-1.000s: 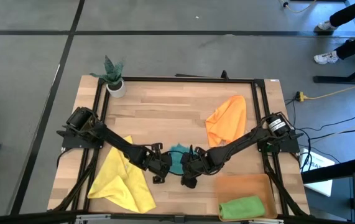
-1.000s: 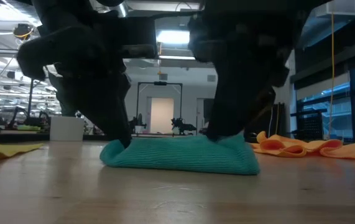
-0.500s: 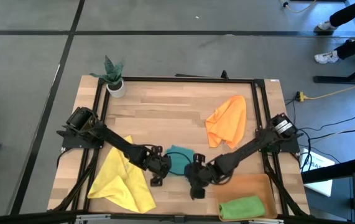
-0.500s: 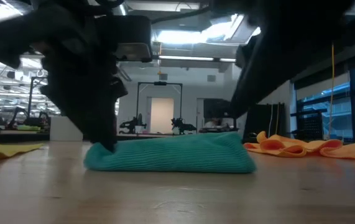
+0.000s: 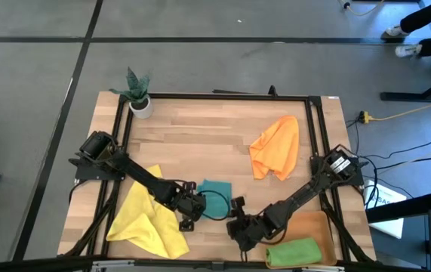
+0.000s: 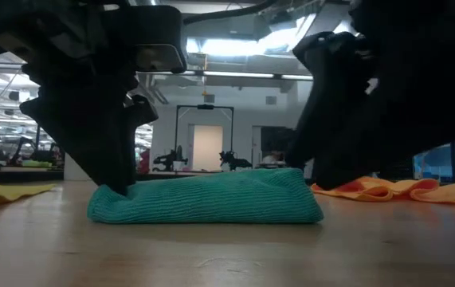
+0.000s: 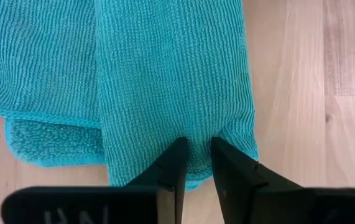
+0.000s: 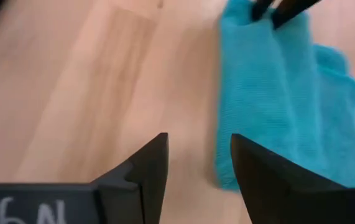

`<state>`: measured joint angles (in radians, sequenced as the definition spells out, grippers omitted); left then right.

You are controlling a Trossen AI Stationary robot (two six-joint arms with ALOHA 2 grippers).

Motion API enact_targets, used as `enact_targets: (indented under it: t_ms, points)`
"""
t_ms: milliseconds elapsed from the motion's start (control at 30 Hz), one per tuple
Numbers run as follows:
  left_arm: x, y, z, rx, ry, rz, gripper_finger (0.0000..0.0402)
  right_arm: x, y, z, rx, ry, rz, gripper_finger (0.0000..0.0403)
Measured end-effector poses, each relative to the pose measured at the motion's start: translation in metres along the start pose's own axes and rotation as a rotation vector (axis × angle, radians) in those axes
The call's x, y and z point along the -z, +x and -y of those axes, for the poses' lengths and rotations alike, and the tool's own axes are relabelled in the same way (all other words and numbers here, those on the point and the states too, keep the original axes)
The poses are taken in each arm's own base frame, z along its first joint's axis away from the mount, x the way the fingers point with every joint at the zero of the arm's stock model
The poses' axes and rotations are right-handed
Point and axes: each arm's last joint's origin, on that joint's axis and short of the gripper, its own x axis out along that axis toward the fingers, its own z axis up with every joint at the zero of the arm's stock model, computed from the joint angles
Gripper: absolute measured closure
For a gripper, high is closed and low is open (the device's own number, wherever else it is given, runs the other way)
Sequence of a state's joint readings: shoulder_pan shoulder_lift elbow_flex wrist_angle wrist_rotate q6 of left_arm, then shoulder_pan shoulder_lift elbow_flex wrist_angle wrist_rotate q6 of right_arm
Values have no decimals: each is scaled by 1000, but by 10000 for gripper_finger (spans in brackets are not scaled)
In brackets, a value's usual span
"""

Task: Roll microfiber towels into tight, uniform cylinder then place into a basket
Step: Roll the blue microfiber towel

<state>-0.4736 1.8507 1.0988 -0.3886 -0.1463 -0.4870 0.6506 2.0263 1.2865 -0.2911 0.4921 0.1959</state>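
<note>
The teal towel (image 5: pixel 217 195) lies half-rolled at lower centre of the high view, soft and limp (likely to spring loose unless pinched at the roll's ends). The left gripper (image 7: pixel 194 163), reaching in low from the left, pinches one end of the roll. The right gripper (image 8: pixel 193 167) hangs spread and empty just beside the other end, its arm stretched low across the basket (image 5: pixel 306 224).

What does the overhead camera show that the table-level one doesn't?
Only the overhead view shows the green towel rolled in the basket, the potted plant, and the right gripper drawn back from the teal towel. Only the table-level view shows the room behind. Both show the teal, yellow and orange towels, and the left gripper at the teal one.
</note>
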Motion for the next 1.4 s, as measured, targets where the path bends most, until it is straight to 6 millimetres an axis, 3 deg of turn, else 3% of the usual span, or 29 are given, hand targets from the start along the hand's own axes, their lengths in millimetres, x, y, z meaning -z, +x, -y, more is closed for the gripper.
enact_targets:
  t_ms: [333, 700, 900, 1133, 1400]
  points:
    - [0, 0, 0, 2, -1, 3, 338, 10, 26, -2, 17, -152, -40, 228]
    - [-1, 0, 0, 4, -1, 7, 335, 11, 32, 8, 177, -120, -34, 228]
    - [-1, 0, 1, 4, 1, 7, 335, 11, 39, 19, 191, -18, -47, 228]
    - [-1, 0, 1, 4, 1, 7, 335, 16, 52, 19, 211, -19, -64, 230]
    - [0, 0, 1, 4, 2, 7, 335, 18, 53, 18, 222, -21, -66, 295]
